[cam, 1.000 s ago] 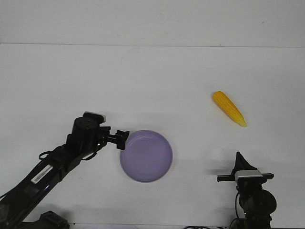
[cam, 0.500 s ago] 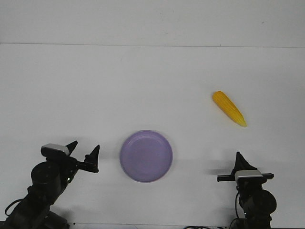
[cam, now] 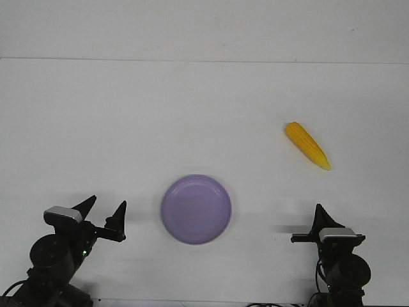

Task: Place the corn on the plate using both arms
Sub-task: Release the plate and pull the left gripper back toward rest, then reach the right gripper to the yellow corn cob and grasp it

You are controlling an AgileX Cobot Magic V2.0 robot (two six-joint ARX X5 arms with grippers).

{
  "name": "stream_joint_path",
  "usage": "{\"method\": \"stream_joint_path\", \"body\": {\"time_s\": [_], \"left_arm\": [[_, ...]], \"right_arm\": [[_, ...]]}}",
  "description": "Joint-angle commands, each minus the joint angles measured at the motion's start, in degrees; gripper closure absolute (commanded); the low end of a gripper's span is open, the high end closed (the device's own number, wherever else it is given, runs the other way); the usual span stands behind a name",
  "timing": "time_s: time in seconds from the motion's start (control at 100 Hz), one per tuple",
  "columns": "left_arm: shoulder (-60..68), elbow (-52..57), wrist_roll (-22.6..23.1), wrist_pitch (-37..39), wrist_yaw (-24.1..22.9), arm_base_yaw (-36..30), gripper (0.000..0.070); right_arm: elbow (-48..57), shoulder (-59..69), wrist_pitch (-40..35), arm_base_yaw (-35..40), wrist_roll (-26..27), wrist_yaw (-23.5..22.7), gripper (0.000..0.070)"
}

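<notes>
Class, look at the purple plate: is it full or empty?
Empty: the plate shows only bare purple surface; the corn lies apart on the table.

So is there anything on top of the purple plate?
No, the plate shows only its bare purple inside. The corn lies apart on the table. What's under the plate is hidden.

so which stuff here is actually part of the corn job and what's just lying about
Part of the job:
- corn, lying on the table, far right
- plate, nothing on it, near centre
- left gripper, open, left of the plate
- right gripper, holding nothing

Lying about:
- nothing besides the white table
</notes>
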Motion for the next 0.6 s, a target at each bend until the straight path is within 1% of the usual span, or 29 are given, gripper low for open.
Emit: {"method": "stream_joint_path", "body": {"time_s": [0.0, 0.2, 0.36, 0.43, 0.52, 0.55, 0.57, 0.59], "left_arm": [[0.46, 0.24, -0.44, 0.50, -0.13, -0.15, 0.0122], [0.46, 0.24, -0.24, 0.72, -0.13, -0.15, 0.0122], [0.46, 0.24, -0.24, 0.85, -0.11, -0.15, 0.0122], [0.46, 0.24, -0.24, 0.85, -0.11, -0.15, 0.0122], [0.46, 0.24, -0.24, 0.87, -0.13, -0.15, 0.0122], [0.46, 0.24, -0.24, 0.87, -0.13, -0.15, 0.0122], [0.46, 0.24, -0.24, 0.87, -0.13, -0.15, 0.0122], [0.46, 0.24, -0.24, 0.90, -0.13, -0.15, 0.0122]], "right_arm": [[-0.17, 0.00, 0.70, -0.02, 3.43, -0.09, 0.0700], [0.66, 0.00, 5.01, -0.02, 8.04, 0.26, 0.0700], [8.55, 2.73, 4.15, 0.02, 9.33, 5.66, 0.0700], [13.73, 6.03, 3.15, 0.02, 8.17, 7.19, 0.0700], [20.74, 11.45, 0.61, 0.02, 2.93, 8.02, 0.0697], [23.02, 13.42, -0.59, 0.02, 1.29, 8.00, 0.0672], [24.46, 14.80, -1.44, 0.02, 0.35, 8.00, 0.0630], [25.83, 16.17, -2.29, 0.02, -0.35, 8.00, 0.0572]]}}
